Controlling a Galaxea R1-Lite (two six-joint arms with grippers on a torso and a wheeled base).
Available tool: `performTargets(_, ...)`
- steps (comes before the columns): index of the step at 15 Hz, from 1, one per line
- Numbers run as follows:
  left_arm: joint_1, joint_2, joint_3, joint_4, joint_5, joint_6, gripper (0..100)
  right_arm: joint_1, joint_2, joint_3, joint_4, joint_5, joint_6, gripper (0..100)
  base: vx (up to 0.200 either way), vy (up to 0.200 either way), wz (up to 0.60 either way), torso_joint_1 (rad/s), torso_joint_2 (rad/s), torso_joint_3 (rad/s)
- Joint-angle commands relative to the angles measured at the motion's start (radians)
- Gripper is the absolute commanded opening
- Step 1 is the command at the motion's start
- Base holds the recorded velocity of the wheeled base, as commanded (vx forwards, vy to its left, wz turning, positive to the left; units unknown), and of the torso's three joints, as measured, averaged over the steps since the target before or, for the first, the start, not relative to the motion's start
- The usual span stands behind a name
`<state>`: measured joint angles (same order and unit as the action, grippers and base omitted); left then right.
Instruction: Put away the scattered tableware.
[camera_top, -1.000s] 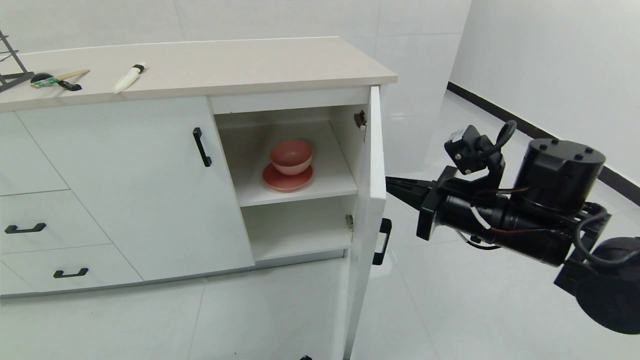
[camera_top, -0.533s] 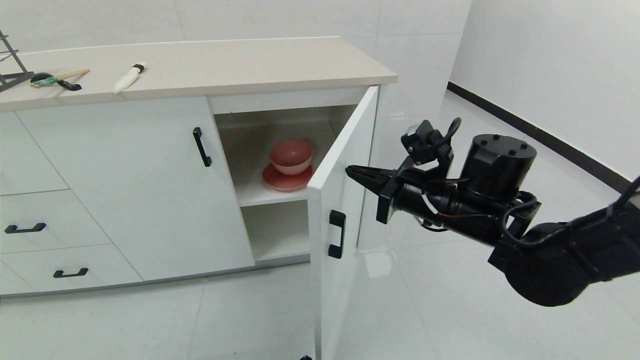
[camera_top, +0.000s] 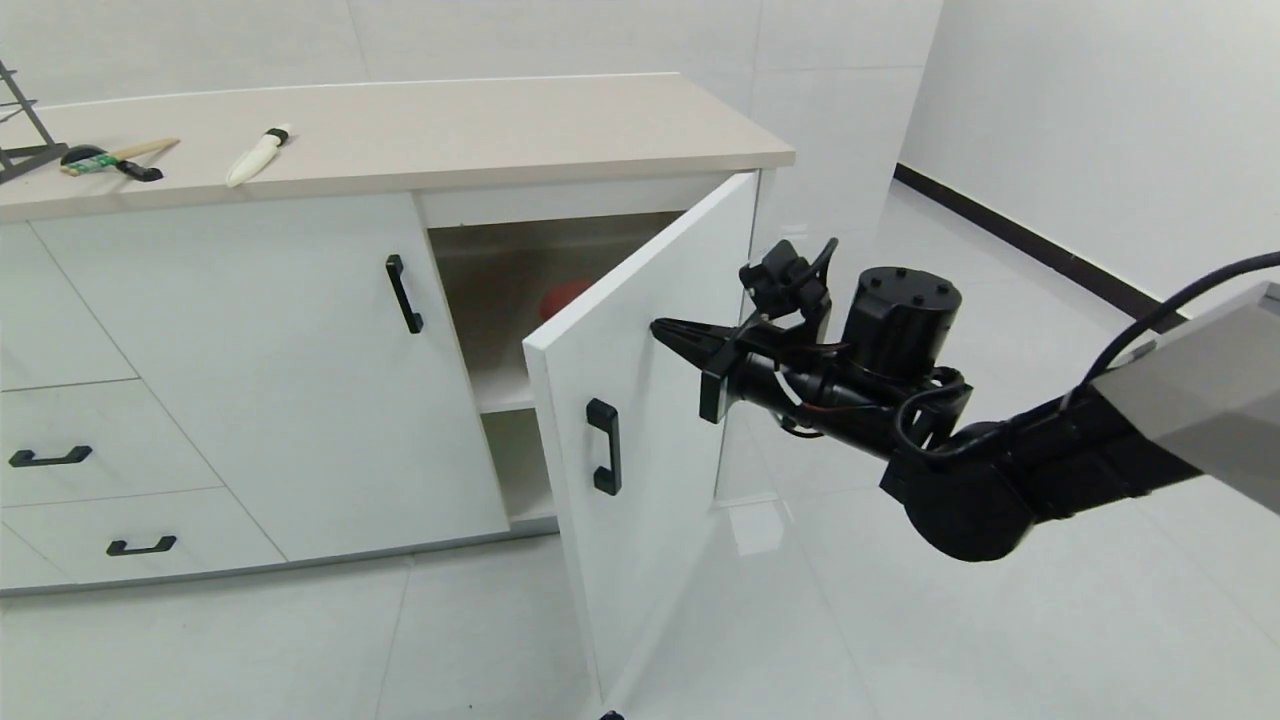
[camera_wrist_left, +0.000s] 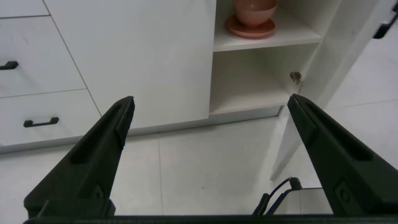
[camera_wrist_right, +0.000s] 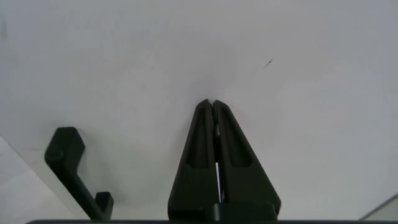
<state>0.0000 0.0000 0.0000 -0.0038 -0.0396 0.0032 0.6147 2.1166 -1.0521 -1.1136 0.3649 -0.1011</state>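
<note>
Jaws of right gripper (camera_top: 658, 327), closed, touch door (camera_top: 650, 470), bowl (camera_top: 564, 298) beyond.

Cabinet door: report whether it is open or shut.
Partly open: the cabinet door stands angled off its frame, shelf visible beside it; the shut right claw touches its outer face.

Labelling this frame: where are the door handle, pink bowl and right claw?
door handle (camera_top: 606, 447): head view, middle of the black bar.
pink bowl (camera_wrist_left: 255, 9): left wrist view, its outer wall.
right claw (camera_wrist_right: 212, 104): right wrist view, between its shut tips.
</note>
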Motion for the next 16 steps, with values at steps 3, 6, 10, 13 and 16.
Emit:
performTargets(3, 0.0, 0.0, 0.0, -0.001, 0.0, 0.0, 100, 0.002, 0.183, -0.207, -0.002, -0.004, 0.015, 0, 0.0, 0.0, 0.0, 0.0, 0.0, 0.0)
performTargets(6, 0.0, 0.0, 0.0, -0.001, 0.001, 0.0, 100, -0.001, 0.329, -0.391, -0.06, -0.007, 0.047, 0, 0.0, 0.0, 0.0, 0.0, 0.0, 0.0)
performTargets(10, 0.0, 0.0, 0.0, -0.001, 0.001, 0.0, 100, -0.007, 0.45, -0.585, -0.061, -0.041, 0.072, 0, 0.0, 0.0, 0.0, 0.0, 0.0, 0.0)
performTargets(13, 0.0, 0.0, 0.0, -0.001, 0.001, 0.0, 100, -0.007, 0.402, -0.554, -0.089, -0.05, 0.073, 0, 0.0, 0.0, 0.0, 0.0, 0.0, 0.0)
performTargets(16, 0.0, 0.0, 0.0, -0.001, 0.001, 0.0, 100, 0.004, 0.091, -0.157, -0.144, -0.057, 0.075, 0, 0.0, 0.0, 0.0, 0.0, 0.0, 0.0)
